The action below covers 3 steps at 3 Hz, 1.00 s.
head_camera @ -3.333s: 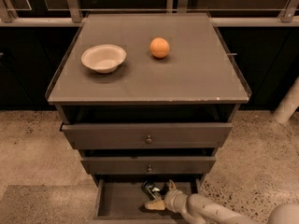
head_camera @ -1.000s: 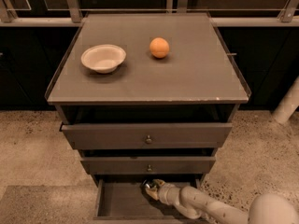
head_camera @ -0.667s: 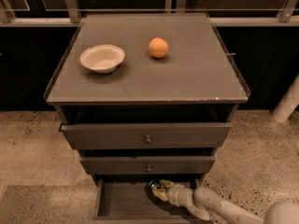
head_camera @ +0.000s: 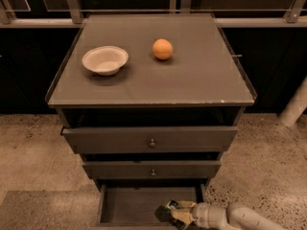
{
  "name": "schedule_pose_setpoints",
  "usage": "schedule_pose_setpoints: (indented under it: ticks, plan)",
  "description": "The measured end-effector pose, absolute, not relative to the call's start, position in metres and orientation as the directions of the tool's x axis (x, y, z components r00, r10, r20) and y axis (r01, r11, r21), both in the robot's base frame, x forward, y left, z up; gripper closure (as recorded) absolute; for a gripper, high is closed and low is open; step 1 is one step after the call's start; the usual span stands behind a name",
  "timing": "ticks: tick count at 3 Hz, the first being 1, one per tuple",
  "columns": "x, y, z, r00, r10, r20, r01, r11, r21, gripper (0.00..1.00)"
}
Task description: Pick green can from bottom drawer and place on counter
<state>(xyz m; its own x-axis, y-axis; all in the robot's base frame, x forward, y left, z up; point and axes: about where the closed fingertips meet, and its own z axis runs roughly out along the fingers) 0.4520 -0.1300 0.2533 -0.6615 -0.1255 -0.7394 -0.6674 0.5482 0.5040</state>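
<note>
The bottom drawer [head_camera: 129, 206] is pulled out at the foot of the cabinet. My gripper [head_camera: 171, 213] reaches in from the lower right, at the drawer's front right part. It is shut on the green can [head_camera: 163, 213], a small dark shape with a pale glint that is mostly covered by the gripper. The counter [head_camera: 192, 75] is the flat dark top of the cabinet, well above the gripper.
A white bowl [head_camera: 105, 60] sits on the counter's left side and an orange fruit [head_camera: 162, 49] near its middle back. Two wider knobbed drawers [head_camera: 151, 139] stand slightly open above the bottom one. A white post [head_camera: 295, 107] stands at the right, on speckled floor.
My gripper has moved from the back right of the bottom drawer toward its front edge, and the green can has come with it. The bowl and orange have not moved.
</note>
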Motion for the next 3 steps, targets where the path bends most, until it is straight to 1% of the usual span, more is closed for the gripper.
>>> schedule_pose_setpoints:
  ticks: [1, 2, 3]
  plan:
    - [0.444, -0.174, 0.313, -0.627, -0.083, -0.775, -0.674, 0.558, 0.485, 1.00]
    - [0.470, -0.220, 0.370, -0.536, -0.056, -0.842, -0.702, 0.583, 0.408, 1.00]
    - [0.477, -0.226, 0.373, -0.527, -0.056, -0.848, -0.703, 0.590, 0.397, 1.00]
